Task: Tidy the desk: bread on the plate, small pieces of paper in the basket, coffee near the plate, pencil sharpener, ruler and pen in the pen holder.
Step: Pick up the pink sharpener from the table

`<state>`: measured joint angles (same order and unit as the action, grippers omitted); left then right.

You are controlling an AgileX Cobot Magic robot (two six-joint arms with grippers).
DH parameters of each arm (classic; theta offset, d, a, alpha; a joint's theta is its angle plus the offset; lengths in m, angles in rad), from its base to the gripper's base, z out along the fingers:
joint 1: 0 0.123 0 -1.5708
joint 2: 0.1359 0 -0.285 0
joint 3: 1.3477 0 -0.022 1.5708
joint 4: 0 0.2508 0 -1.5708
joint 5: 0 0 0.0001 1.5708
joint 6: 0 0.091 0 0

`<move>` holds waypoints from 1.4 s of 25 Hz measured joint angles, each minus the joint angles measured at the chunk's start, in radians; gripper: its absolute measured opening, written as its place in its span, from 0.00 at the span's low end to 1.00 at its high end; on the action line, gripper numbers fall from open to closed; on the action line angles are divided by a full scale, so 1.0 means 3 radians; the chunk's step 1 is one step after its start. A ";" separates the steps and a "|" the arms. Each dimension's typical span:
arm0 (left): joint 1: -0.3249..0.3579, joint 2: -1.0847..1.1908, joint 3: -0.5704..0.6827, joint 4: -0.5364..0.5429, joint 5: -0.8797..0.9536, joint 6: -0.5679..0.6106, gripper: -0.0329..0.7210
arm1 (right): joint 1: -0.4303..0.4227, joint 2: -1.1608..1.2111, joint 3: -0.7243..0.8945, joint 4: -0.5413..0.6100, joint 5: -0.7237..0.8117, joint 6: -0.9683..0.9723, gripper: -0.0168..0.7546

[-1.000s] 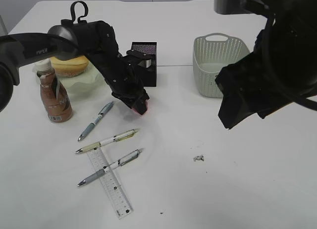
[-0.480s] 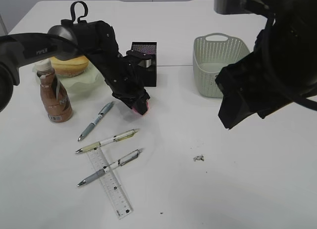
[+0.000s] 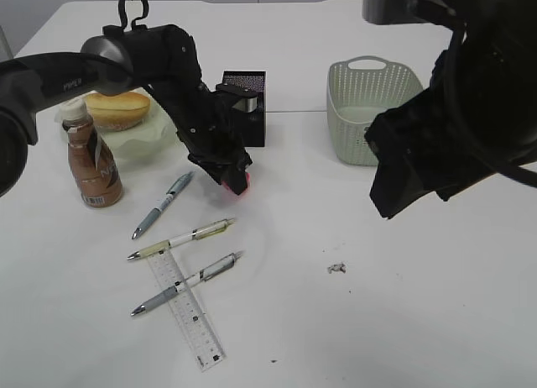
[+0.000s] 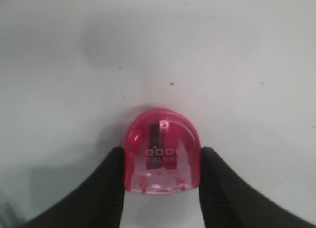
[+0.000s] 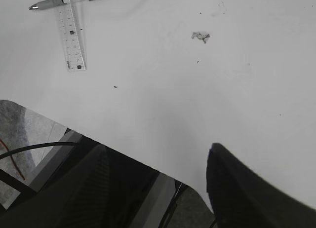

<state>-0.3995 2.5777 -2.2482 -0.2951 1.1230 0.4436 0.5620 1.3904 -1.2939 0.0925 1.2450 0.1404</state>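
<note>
Our left claw (image 4: 163,186) grasps the pink translucent dome-shaped plastic sharpener (image 4: 163,159) above the smooth, speck-dotted white worktop (image 4: 222,50); right claw's state we cannot tell.

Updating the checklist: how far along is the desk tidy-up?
Done: bread on the plate, coffee beside it. In hand: left gripper holds the pencil sharpener. Left: three pens, ruler, paper scrap.

White lettering "PIPER" shows on the left arm (image 3: 63,85); the pink pencil sharpener (image 4: 163,156) carries embossed letters, upside down and too blurred to read.
</note>
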 joint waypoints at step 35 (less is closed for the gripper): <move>0.0000 -0.0400 -0.0524 0.0217 0.0375 -0.1339 0.46 | 0.0000 0.0000 0.0000 0.0000 0.0000 -0.0004 0.61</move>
<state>-0.3995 2.4577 -2.4054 -0.2300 1.2355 0.0418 0.5620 1.3904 -1.2939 0.0925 1.2450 0.1391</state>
